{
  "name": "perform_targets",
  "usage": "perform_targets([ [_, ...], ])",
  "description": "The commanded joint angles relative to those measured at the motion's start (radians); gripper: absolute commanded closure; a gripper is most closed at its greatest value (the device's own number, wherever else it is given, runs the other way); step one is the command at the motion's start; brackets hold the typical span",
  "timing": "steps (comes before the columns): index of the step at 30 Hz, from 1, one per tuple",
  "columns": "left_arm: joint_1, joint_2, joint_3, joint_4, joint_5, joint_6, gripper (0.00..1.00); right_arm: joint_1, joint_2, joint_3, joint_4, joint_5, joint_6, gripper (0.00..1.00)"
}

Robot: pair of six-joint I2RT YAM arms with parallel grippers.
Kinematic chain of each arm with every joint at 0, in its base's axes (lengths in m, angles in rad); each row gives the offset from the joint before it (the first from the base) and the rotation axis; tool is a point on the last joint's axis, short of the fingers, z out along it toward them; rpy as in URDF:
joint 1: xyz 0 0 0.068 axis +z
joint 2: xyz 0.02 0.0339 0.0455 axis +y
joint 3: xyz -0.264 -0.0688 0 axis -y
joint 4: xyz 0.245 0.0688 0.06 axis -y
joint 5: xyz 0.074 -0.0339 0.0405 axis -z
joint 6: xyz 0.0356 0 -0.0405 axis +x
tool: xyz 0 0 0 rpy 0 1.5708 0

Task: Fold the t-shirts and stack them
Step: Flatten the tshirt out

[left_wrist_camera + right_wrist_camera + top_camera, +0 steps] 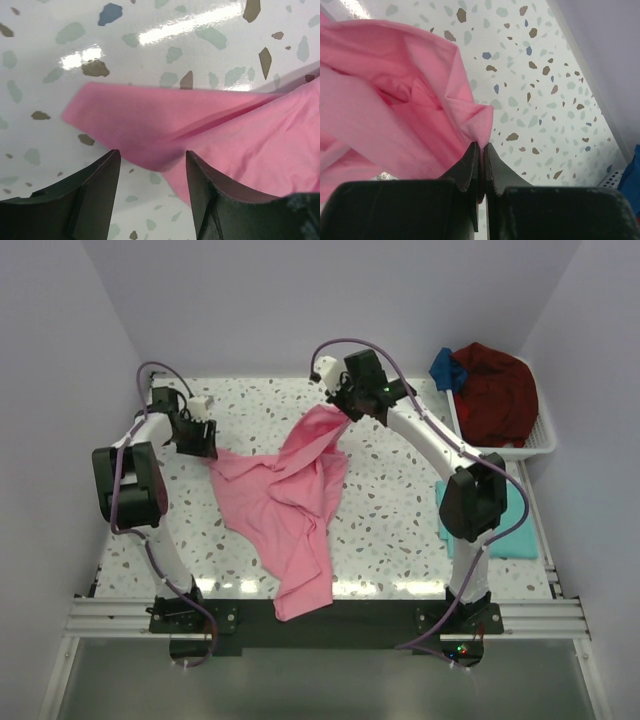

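One pink t-shirt, edge pinched in right fingers

The pink t-shirt is soft, matt cloth with little creases. The surface is smooth and shiny, speckled like stone. The basket looks like white plastic. The right gripper is dull black plastic.

We see a plain pink t-shirt, a white table flecked grey, brown and blue, a teal shirt at three o'clock, and a dark red garment and a blue garment at two o'clock.
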Motion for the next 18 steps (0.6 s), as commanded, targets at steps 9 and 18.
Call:
perform_targets([
  [9, 0.020, -0.045, 0.024, 0.116, -0.197, -0.053, 0.49, -0.042, -0.161, -0.158, -0.039, -0.045, -0.030, 1.00],
  [18, 0.021, 0.048, 0.076, 0.155, -0.234, -0.102, 0.51, -0.042, -0.169, -0.181, -0.047, -0.049, -0.042, 1.00],
])
